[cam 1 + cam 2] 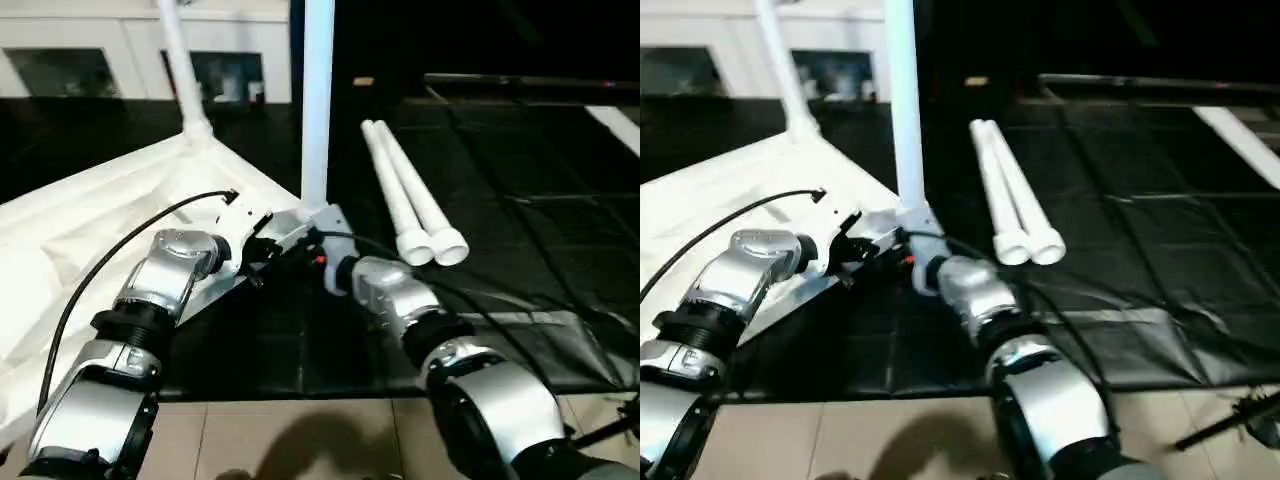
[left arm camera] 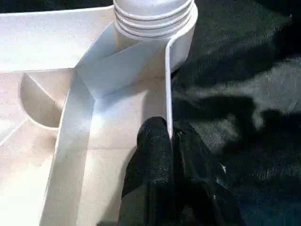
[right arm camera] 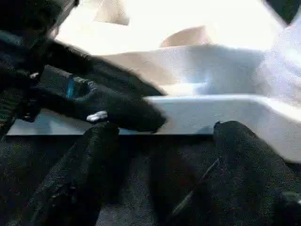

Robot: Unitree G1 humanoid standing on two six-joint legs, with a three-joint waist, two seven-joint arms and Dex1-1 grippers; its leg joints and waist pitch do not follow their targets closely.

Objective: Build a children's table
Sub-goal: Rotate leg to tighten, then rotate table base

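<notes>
White plastic dominates the scene: the tabletop point(image 1: 90, 220) lies upside down on a black mat point(image 1: 520, 230), its ribbed underside facing up. Two legs stand in its corner sockets, one leg point(image 1: 317, 100) at the near corner beside the grippers and another leg point(image 1: 180, 70) at the far corner. Two spare legs point(image 1: 410, 200) lie side by side on the mat, just right of the tabletop, their wide ends toward the robot.

The left gripper point(image 2: 170, 136) has its fingers point(image 2: 150, 165) pinched shut on the thin rim wall of the tabletop, close to the socket that holds the near leg; one finger sits inside the rim, the other outside over the mat. The right gripper point(image 3: 160, 136) sits low at the same corner from the mat side, its fingers point(image 3: 244, 155) spread apart and gripping nothing, the rim just beyond their tips. In the right wrist view the left gripper's fingers reach across in front of that rim.

Both silver forearms meet at the corner, with black cables trailing over them. Pale floor tiles point(image 1: 300, 440) show at the mat's near edge, and a white cabinet point(image 1: 90, 50) stands at the back.
</notes>
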